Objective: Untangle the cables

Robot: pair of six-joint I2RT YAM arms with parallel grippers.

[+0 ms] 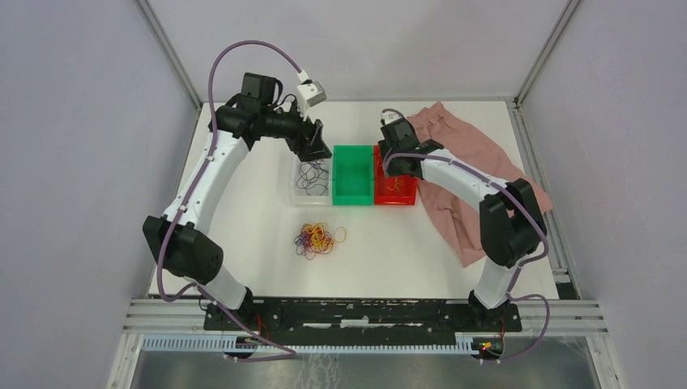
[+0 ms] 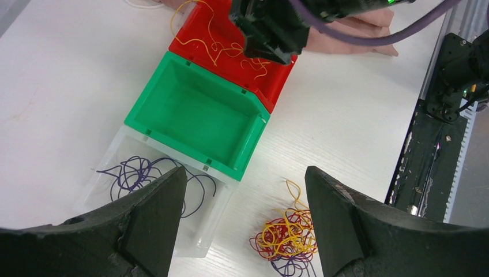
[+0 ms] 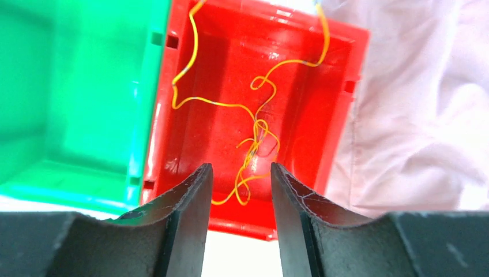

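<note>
Near centre of the table (image 1: 243,243): a loose tangle (image 1: 314,239) of purple, red and orange-yellow cables is seen, lying apart from the bins. It is judged to be the unsorted remainder.

Beyond it, three bins are set side by side in a row, touching: clear on the left, green in the middle, red on the right. The row is judged to serve as one container per colour.

Clear bin (image 2: 109,150): purple strands (image 2: 135,176) are held in it, with their loops lying inside its rim. The left gripper (image 2: 245,173) is poised above this bin, fingers wide apart and nothing between them. Its placement suggests readiness for another pick from the tangle.

Green bin (image 2: 196,115): no strands can be made out inside. Red strands are presumed to be meant for it.

Red bin (image 3: 340,75): orange-yellow strands (image 3: 230,105) are lying on its floor, one trailing over the far rim. The right gripper (image 3: 239,167) is held directly above, pointing down into the bin, jaws parted by a narrow gap. No strand is seen pinched, so the pose is read as a drop position.

Far right: a pink cloth (image 1: 474,142) is spread under and behind the right arm. Its purpose cannot be told.
</note>
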